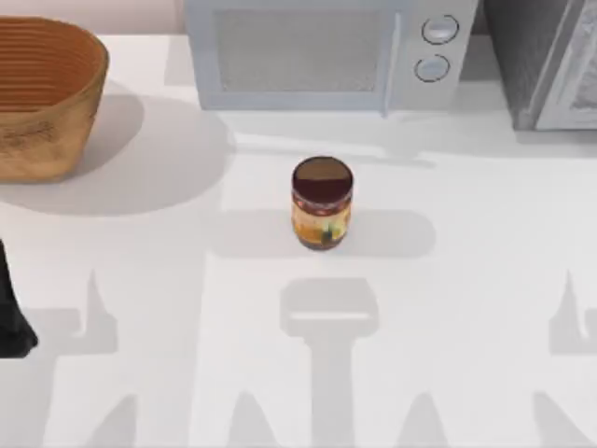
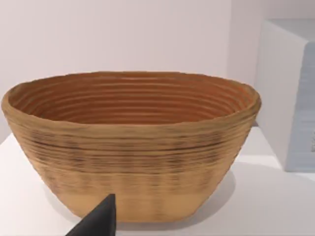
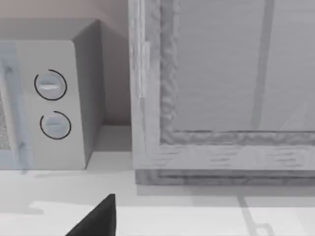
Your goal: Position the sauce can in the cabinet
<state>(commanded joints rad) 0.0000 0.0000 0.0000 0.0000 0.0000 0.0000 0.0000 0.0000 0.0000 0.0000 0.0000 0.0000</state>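
Tool status first: the left tool (image 2: 101,219) appears as one dark fingertip in the left wrist view, pointed at the woven basket (image 2: 133,147); its opening cannot be judged and nothing is seen in its hold. The right tool (image 3: 98,219) likewise shows a single dark fingertip in the right wrist view, facing the cabinet (image 3: 221,88) and the microwave (image 3: 54,103); whether it is open or shut cannot be told, and it carries nothing visible. From above, a dark part of the left arm (image 1: 11,313) sits at the worktop's 9 o'clock edge.

Sauce can (image 1: 322,202): stands upright near the middle of the worktop (image 1: 485,308), long axis vertical, lid up, clear of all neighbours. The microwave (image 1: 326,51) lies at 12 o'clock from it, the basket (image 1: 47,98) toward 10 o'clock, and the cabinet (image 1: 546,61) toward 2 o'clock at the far right corner.

Governing relation: the can sits almost on the centre line, so neither side is clearly closer, while its destination lies wholly to the right. In my judgement the right arm is the better placed, since its camera already faces the cabinet front. The pale framed door appears closed in that view, so access to the interior looks unresolved. The can is untouched; the task has not started.
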